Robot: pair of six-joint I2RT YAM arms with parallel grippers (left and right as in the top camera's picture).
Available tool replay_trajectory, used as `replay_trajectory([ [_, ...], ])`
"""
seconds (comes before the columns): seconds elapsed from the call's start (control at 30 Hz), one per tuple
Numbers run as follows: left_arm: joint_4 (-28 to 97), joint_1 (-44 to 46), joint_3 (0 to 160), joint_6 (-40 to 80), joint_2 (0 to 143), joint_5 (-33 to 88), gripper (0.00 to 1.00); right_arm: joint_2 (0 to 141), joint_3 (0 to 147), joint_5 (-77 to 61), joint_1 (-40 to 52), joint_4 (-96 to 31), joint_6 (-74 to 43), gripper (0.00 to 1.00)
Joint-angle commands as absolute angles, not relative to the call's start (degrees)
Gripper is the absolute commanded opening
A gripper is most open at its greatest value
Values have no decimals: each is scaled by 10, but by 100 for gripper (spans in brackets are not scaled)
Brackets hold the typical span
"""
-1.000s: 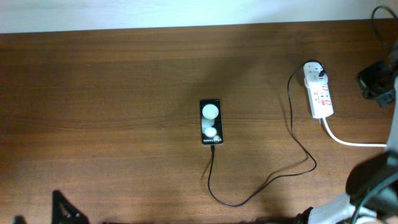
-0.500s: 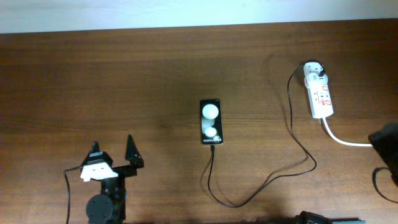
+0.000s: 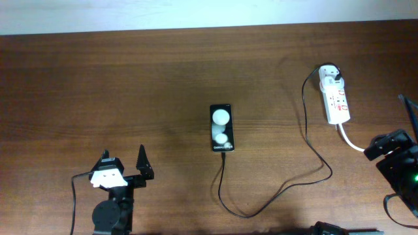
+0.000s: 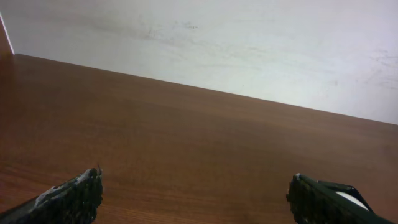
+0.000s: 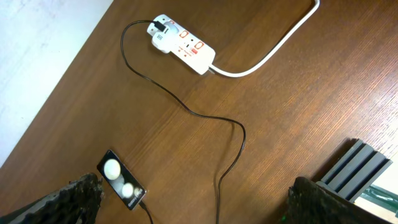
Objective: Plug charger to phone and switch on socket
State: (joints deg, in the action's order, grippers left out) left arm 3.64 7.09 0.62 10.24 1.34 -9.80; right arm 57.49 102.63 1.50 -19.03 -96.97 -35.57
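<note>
The black phone (image 3: 222, 127) lies flat mid-table with two white spots on its screen; the right wrist view shows the phone (image 5: 121, 186) by my left fingertip. The charger cable (image 3: 287, 186) reaches the phone's near short edge, loops toward the front and runs up to a white adapter (image 3: 330, 75) seated in the socket (image 3: 337, 103). That white strip shows red switch marks, and the right wrist view shows the socket (image 5: 189, 50) near the top. My left gripper (image 3: 123, 163) stands open at the front left, over bare wood (image 4: 196, 196). My right gripper (image 5: 196, 199) is open and holds nothing.
A thick white cord (image 3: 356, 145) leaves the socket toward the right edge, where my right arm (image 3: 398, 163) sits. A black ribbed rail (image 5: 351, 171) shows at the right wrist view's lower right. A pale wall (image 4: 217, 37) borders the table's far edge.
My left arm has come into view at the front left with its gripper open. My right arm has shifted along the right edge. Phone, cable and socket have not moved.
</note>
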Motion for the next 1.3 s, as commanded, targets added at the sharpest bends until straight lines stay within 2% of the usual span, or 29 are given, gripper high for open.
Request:
replay_trajectory([
  [0.0, 39, 70, 5, 93, 11, -92, 99, 577, 1025, 22, -187, -973, -353, 99],
  [0.23, 39, 70, 5, 93, 11, -92, 99, 542, 999, -15, -169, -944, -347, 99],
  [0.33, 39, 70, 5, 93, 11, -92, 99, 448, 922, -15, -128, -834, -317, 99],
  [0.47, 39, 70, 5, 93, 11, -92, 99, 261, 641, -36, -64, -569, -302, 99],
  [0.57, 39, 70, 5, 93, 11, -92, 99, 175, 495, -46, -39, -448, -303, 99],
  [0.63, 39, 70, 5, 93, 11, -92, 99, 150, 457, -45, -34, -441, -304, 99],
  [0.93, 39, 70, 5, 93, 11, -92, 99, 169, 457, -39, -34, -433, -304, 99],
  [1.07, 39, 70, 5, 93, 11, -92, 99, 158, 447, -9, -29, -368, -298, 99],
  [1.1, 39, 70, 5, 93, 11, -92, 99, 146, 432, -8, -22, -337, -276, 99],
  [1.17, 39, 70, 5, 93, 11, -92, 99, 51, 291, -8, -10, -148, -240, 99],
  [1.27, 39, 70, 5, 93, 11, -92, 99, 2, 167, -9, -10, -36, -240, 99],
])
